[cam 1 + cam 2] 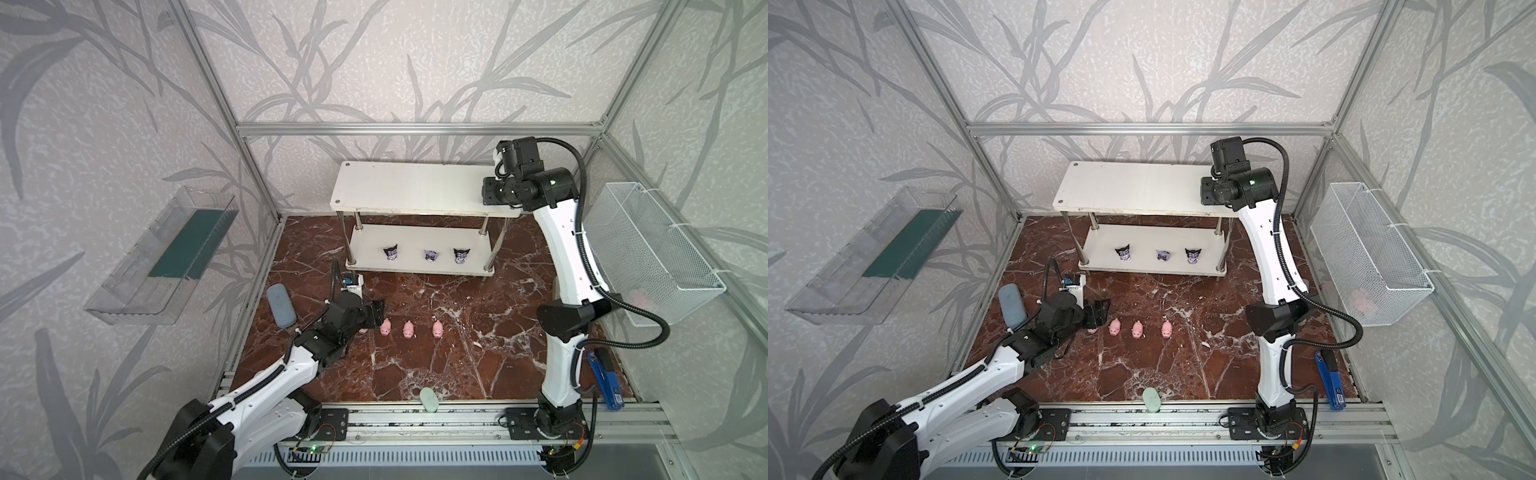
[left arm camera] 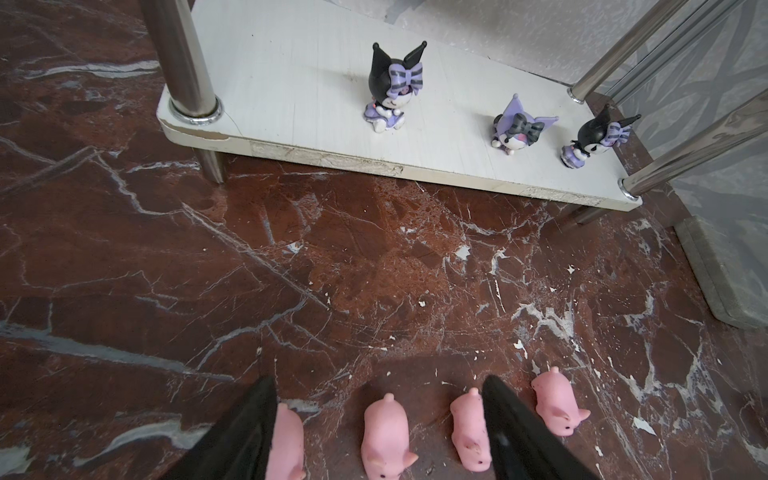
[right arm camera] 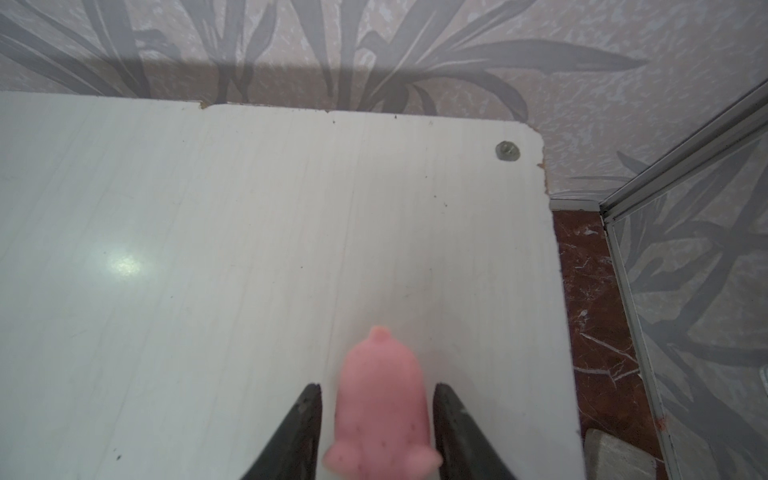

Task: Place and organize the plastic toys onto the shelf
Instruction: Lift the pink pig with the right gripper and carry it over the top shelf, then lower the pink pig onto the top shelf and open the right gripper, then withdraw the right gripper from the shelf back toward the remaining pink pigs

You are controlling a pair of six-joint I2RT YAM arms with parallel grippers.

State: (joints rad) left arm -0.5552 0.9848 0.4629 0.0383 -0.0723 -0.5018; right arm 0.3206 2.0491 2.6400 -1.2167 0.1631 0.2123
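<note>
Surrounding the whole scene, we find walls (image 1: 374, 62) covered with grey leaf wallpaper and held by an aluminium frame (image 1: 415, 126). Between them lies the red-brown marble surface (image 1: 457, 353), crossed by white veins. At its far middle stands the shelf (image 1: 415, 187), white, with two boards on metal posts. A white wire basket (image 1: 648, 257) hangs on the right wall and a clear tray (image 1: 158, 266) on the left wall.

We see the right gripper (image 3: 378, 390) over the right end of the top board. A pink pig (image 3: 380, 415) lies there between its jaws, which stand slightly apart from it on both sides and do not clamp it. The left gripper (image 2: 378, 382) hovers low over the marble on the left side, spread wide and holding nothing, above a row of four other pigs (image 1: 408, 329).

A grey-blue pad (image 1: 281, 305) lies by the left edge, a blue tool (image 1: 604, 380) near right, and a pale green oval (image 1: 429, 400) at the near edge. Three black-and-purple figurines (image 1: 431, 255) stand in a row on the lower board.
</note>
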